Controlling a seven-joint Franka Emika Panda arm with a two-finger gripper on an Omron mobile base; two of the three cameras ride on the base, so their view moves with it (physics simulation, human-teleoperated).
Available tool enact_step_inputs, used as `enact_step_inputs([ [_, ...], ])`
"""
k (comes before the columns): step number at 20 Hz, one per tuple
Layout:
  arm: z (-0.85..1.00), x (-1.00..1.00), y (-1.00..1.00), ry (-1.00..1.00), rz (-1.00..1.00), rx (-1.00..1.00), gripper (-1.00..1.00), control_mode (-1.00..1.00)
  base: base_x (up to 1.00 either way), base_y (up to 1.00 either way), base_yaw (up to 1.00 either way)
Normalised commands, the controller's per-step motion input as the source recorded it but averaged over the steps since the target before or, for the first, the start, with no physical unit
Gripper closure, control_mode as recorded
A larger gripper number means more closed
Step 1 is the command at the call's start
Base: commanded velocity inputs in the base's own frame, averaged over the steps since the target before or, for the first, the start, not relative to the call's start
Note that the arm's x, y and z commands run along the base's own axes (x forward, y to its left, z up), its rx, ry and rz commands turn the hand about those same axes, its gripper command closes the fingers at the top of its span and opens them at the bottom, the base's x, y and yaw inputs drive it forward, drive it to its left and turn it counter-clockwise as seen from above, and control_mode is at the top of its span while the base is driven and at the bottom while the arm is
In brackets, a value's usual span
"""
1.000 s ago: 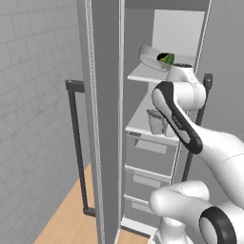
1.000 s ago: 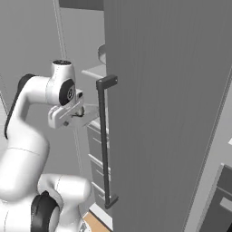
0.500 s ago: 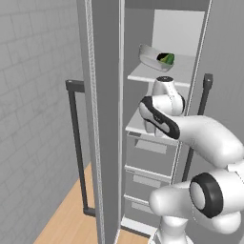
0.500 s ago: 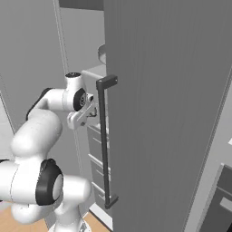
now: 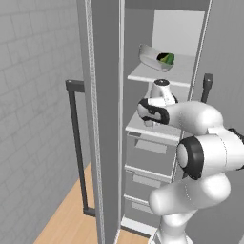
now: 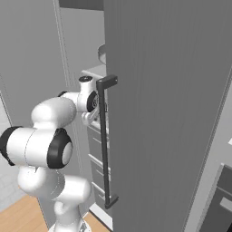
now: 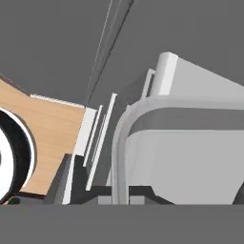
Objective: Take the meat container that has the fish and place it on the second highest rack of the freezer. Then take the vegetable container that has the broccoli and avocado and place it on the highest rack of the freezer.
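At the far left of the left base view, the dark bar handle is seen on the opened door of the freezer. Further right, the vegetable container is found already set on the highest rack, the bright green broccoli showing over its rim with a dark piece just beside it. Below that, the gripper is held just over the second highest rack, above the grey drawers. Its jaws are closed only as far as a tray's wall allows. The tray's rim can be made out between them, so it appears to be grasped.

In the hand view a pale tray with a rounded rim is seen very close. It may be the meat container, but its contents are hidden and no fish can be picked out.

The containers are judged to be light, stiff and shallow, with smooth walls that are likely to slip in a loose pinch. The contents lie loose inside and could roll or slide if a tray were tipped. A hold is best taken on the raised rim at one short end — one finger inside, one outside — with the tray kept level and slid flat onto the shelf board. The shelf edge and the door frame are close by, so a knock there is the risk to be watched.
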Motion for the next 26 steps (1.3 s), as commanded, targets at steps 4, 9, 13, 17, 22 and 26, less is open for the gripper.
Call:
enact_step_inputs([
  [4,-0.45,0.78,-0.2,-0.02,-0.01,-0.01,1.0,-1.0,0.0,0.0,0.0],
  [9,-0.6,0.4,-0.16,-0.13,0.0,-0.03,1.0,-1.0,0.0,0.0,0.0],
  [13,-0.46,0.1,-0.13,-0.2,0.0,-0.03,1.0,-1.0,0.0,0.0,0.0],
  [17,-0.18,0.18,-0.09,-0.19,-0.03,-0.01,1.0,-1.0,0.0,0.0,0.0],
  [22,0.0,0.35,0.0,-0.15,-0.06,-0.01,1.0,-1.0,0.0,0.0,0.0],
  [26,0.0,0.14,0.0,-0.13,-0.05,0.0,-1.0,-1.0,0.0,0.0,0.0],
])
